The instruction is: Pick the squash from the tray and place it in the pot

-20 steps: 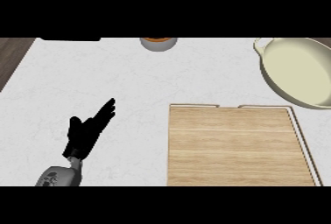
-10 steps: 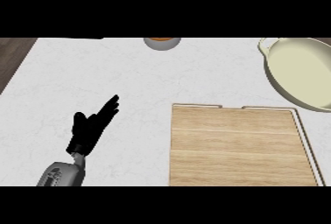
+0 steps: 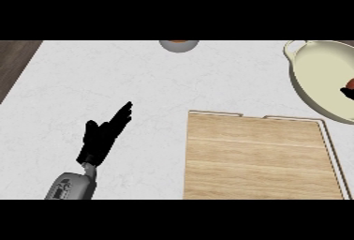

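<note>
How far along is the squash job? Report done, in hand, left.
Done: the tray holds no squash. In hand: the right hand holds the squash over the pot; the left hand rests open at lower left. The right hand and the reddish squash show at the view's right edge, partly cropped. Left: letting go of the squash in the pot.

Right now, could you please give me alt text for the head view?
A wooden tray lies on a white counter with no squash on it, beside a cream pot at the upper right with the right hand holding the reddish squash over it at the picture's edge. The left hand rests open at the lower left.
</note>
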`<state>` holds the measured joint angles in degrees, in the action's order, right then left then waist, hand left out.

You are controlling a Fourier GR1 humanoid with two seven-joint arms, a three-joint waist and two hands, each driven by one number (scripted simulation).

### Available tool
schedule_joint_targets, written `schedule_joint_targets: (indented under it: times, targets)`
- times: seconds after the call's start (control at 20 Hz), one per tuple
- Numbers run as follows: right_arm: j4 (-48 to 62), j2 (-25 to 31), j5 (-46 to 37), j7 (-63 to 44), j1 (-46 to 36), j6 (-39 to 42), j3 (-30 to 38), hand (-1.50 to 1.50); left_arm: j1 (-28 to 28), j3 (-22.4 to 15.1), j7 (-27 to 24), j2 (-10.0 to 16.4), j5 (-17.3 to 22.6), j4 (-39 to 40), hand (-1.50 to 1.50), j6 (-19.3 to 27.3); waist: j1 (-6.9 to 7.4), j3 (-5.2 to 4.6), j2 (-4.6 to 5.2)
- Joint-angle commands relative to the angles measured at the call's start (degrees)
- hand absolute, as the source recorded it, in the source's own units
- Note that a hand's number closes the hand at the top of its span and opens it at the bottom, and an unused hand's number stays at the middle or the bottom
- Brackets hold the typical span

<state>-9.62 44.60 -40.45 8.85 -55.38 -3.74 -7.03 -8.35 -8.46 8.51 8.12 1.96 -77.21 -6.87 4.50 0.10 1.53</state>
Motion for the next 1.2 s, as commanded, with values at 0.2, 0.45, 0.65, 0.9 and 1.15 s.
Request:
schedule_joint_targets:
  times: [0.2,0.45,0.65,0.9,1.15]
  targets:
    - [8.0,-5.4,-2.7,-11.2,-2.7,10.7,-2.2,-1.5,-0.3,-0.4,-0.6,-0.8,-0.9,0.2,0.0,0.6,0.1,0.13,0.31]
    - [4.3,-6.6,6.0,-4.3,-4.0,4.8,6.6,-1.5,0.2,1.0,0.9,0.6,0.8,-2.2,0.0,-0.7,-0.39,0.31,-0.13]
    - [1.6,-7.9,15.1,1.1,-3.5,-3.1,15.9,-1.5,2.1,1.3,-0.5,1.2,0.9,-1.3,0.0,-1.1,-1.12,0.39,-0.32]
    - [0.3,-5.4,24.2,2.5,-5.4,-7.5,25.6,-1.5,-0.5,1.7,0.8,1.0,0.1,-0.3,0.0,-0.2,-1.84,0.27,-0.11]
    - [-0.5,0.9,29.4,7.3,-2.1,-9.3,31.7,-1.5,1.8,1.5,0.7,1.1,0.3,-1.7,0.0,-0.5,-2.17,0.23,-0.34]
